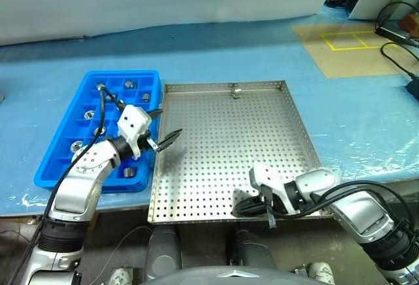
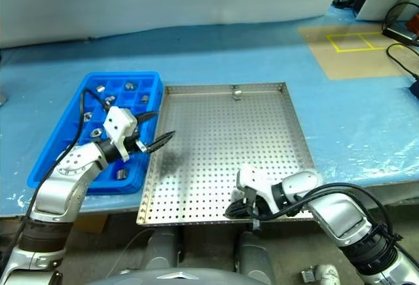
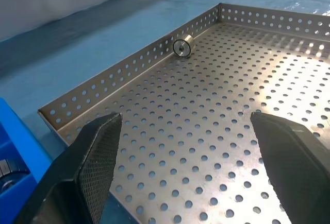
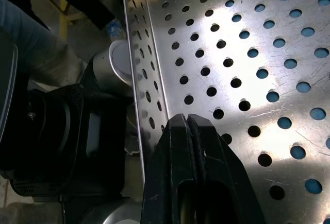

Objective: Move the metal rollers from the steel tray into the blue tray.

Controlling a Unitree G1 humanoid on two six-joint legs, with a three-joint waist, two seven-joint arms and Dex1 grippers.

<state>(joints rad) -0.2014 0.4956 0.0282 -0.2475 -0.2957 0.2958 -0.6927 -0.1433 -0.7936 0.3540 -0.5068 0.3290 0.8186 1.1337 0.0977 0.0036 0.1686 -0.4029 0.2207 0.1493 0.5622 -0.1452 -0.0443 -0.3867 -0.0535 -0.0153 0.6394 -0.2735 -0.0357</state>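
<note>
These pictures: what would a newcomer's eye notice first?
First the large, square, perforated steel tray in the middle, bare except for one small shiny metal roller against its far rim. At its left lies the bright blue plastic compartment tray, holding several rollers. The open left claw hovers between the trays.

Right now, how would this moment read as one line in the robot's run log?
left hand: open, empty, over steel tray left edge | right hand: shut, empty, at near rim | one metal roller left at far rim | blue tray: several rollers

One roller [image 1: 234, 91] against steel tray's [image 1: 222, 154] far rim
</note>
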